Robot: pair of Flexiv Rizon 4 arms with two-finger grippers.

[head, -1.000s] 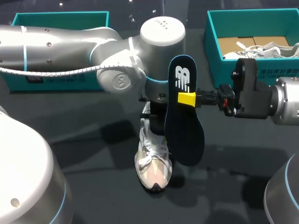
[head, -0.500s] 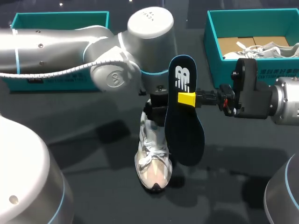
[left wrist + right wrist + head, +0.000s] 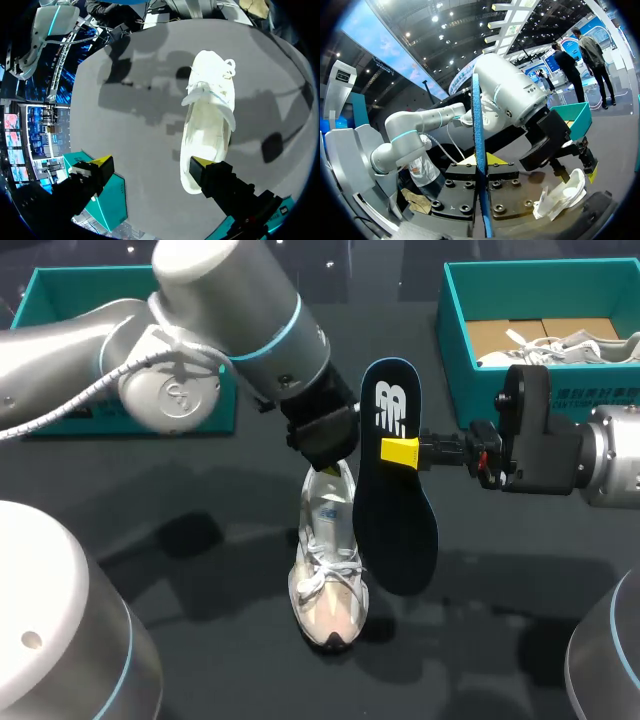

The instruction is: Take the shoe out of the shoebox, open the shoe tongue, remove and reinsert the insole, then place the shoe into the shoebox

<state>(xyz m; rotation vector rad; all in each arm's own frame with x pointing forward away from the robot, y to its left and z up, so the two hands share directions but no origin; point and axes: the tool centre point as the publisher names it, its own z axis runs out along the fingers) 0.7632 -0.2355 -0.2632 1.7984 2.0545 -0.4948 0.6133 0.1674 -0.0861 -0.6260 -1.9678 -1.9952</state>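
Both claws meet mid-frame: right gripper [image 3: 400,452] pinches the insole [image 3: 395,490] upright, its long axis parallel to the shoe [image 3: 328,580] just left, heel up-frame beneath the spread left gripper [image 3: 150,162].

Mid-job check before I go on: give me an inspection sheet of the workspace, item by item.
Surface: dark matte table.
Job's things: white lace-up sneaker lies on the table, toe towards the robot; dark navy foam insole held upright in the air beside it; open teal cardboard shoebox at the far right holds another pale shoe; second teal box at the far left.
Clutter: nothing seen.
Hands: left hand open, over the sneaker's heel end; right hand shut on the insole.
Cables: pale corded cable runs along the left arm.
Surroundings: exhibition hall with people, booths and screens.
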